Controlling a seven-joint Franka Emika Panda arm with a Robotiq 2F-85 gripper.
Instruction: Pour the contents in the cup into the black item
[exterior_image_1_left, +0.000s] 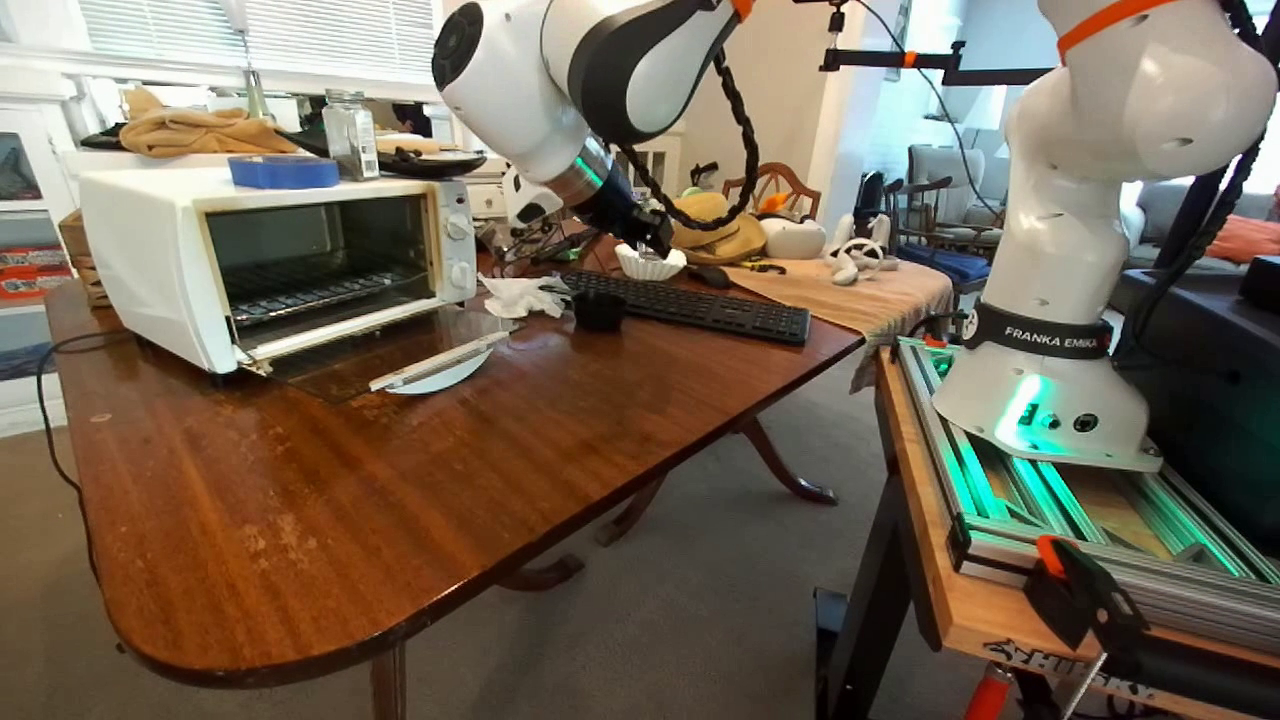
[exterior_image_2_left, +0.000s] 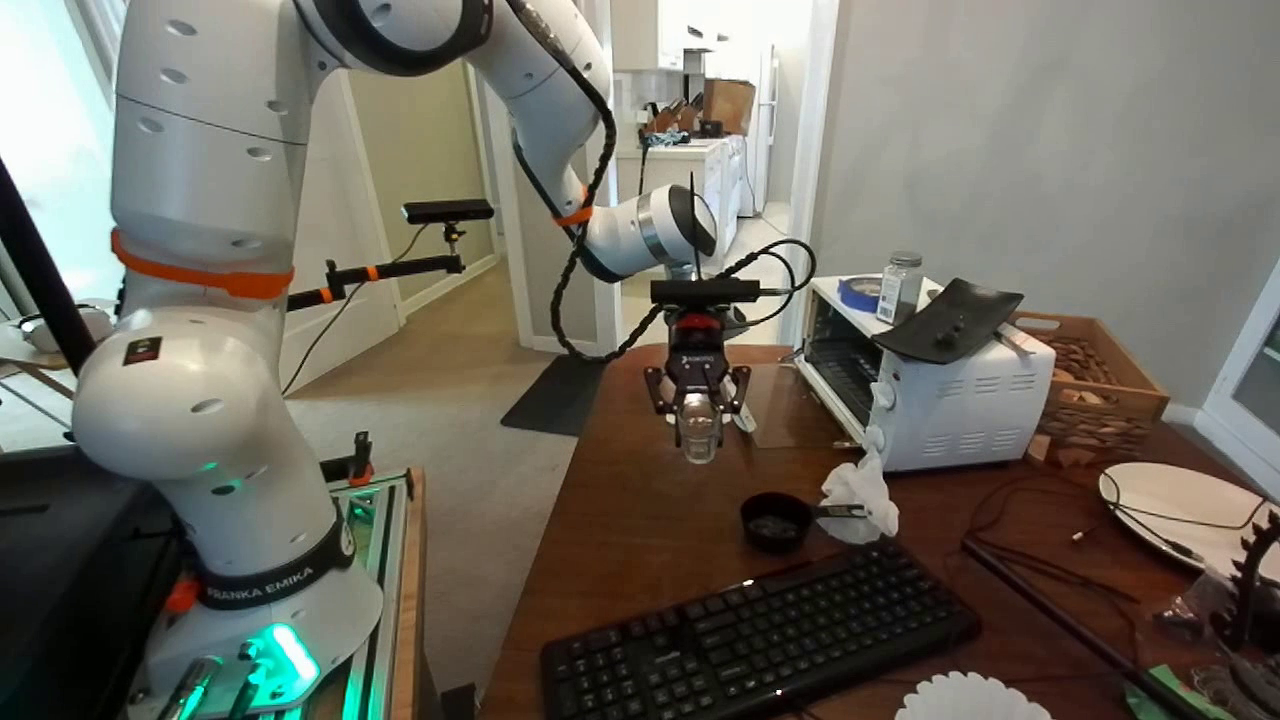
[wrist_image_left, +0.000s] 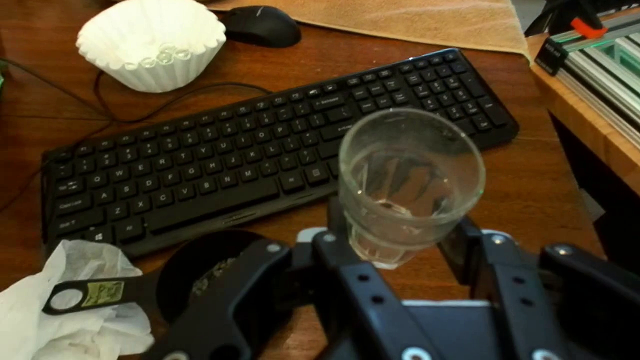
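Wrist view: my fingers (wrist_image_left: 464, 247), part-way closed, grip the clear cup (wrist_image_left: 395, 227) above the table (wrist_image_left: 527, 200); black handled cup (wrist_image_left: 176, 275), greyish bits (wrist_image_left: 212, 277) inside, sits just beside the keyboard (wrist_image_left: 260, 155).

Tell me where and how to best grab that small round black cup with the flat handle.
Probably come from above and pinch the flat black handle midway, across its long edges: it is narrow and juts from the round black cup over a crumpled white sheet. The black gripper is shut on a clear glass cup, so set that down first.
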